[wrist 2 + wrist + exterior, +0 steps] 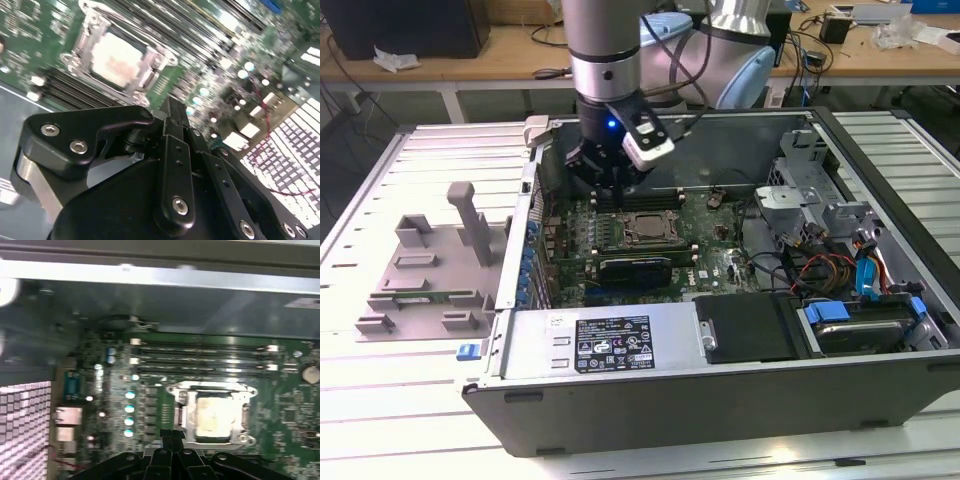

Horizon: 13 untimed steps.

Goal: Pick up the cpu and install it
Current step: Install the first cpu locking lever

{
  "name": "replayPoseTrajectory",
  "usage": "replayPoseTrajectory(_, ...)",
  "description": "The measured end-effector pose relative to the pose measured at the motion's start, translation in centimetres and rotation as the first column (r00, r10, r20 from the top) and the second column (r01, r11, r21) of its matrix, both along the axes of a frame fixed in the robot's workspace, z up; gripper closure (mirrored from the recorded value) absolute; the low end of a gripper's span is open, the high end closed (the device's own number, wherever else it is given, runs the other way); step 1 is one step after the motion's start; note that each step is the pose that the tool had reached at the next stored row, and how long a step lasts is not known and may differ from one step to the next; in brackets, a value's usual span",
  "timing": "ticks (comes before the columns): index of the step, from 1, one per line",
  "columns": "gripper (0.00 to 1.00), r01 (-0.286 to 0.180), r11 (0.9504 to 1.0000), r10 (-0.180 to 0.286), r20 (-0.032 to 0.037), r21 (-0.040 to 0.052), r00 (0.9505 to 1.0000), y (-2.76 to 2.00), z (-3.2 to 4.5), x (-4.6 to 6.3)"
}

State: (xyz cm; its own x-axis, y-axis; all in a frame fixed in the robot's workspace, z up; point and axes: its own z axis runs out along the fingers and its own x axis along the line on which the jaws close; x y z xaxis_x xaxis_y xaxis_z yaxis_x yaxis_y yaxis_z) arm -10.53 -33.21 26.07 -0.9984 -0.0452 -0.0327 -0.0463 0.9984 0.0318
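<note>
Silver-grey and pale under the light, the cpu [214,412] lies flat inside the metal socket frame [182,412], just ahead of my fingertips and a little below them. It shows this way in both wrist views. My gripper [172,107] has its fingers drawn together, and I see nothing between them, so I judge that I am carrying nothing and that the chip is already in its seat. I cannot tell whether it sits fully level in there, or whether the frame is latched over it.

I am hanging low inside the computer case [740,390], close over the motherboard [290,415], so there is little room for error. With my fingers pressed into one narrow point, any drop or sideways drift would put that point onto the chip's top or the edge of the frame. If the chip is even slightly crooked, that push could damage the contacts underneath or tip it out of place. The memory slots [200,357] run just past the socket on the far side from my fingers. The small board parts crowded beside my fingertips could be clipped by a slanted move.
</note>
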Motion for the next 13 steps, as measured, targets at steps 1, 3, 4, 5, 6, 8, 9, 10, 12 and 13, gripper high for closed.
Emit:
replayPoseTrajectory(1,0.89,0.0,1.0,0.0,0.0,0.0,1.0,0.0,-0.02,-0.61)
replayPoseTrajectory(3,0.89,0.0,1.0,0.0,0.0001,0.0001,1.0,0.01,-0.05,-1.13)
replayPoseTrajectory(4,0.89,0.0,1.0,0.0,0.0,0.0001,1.0,0.0,-0.05,-1.13)
replayPoseTrajectory(5,0.89,0.0,1.0,0.0,0.0,0.0,1.0,0.0,-0.05,-1.13)
replayPoseTrajectory(6,0.89,0.0,1.0,0.0,-0.0003,0.0013,1.0,-0.01,-0.04,-1.15)
replayPoseTrajectory(8,0.89,0.0,0.9999,0.0,-0.0004,0.0168,1.0,-0.02,-0.06,-1.15)
replayPoseTrajectory(9,0.89,0.0,0.9991,0.0,-0.001,0.0433,1.0,-0.06,-0.07,-1.14)
replayPoseTrajectory(10,0.89,0.0,0.9946,0.0,-0.0012,0.1037,1.0,-0.17,-0.08,-1.14)
replayPoseTrajectory(12,0.89,0.001,0.9872,0.0,-0.0012,0.1597,1.0,-0.28,-0.09,-1.15)
replayPoseTrajectory(13,0.89,0.0,0.985,0.0,-0.0011,0.1724,1.0,-0.3,-0.1,-1.15)
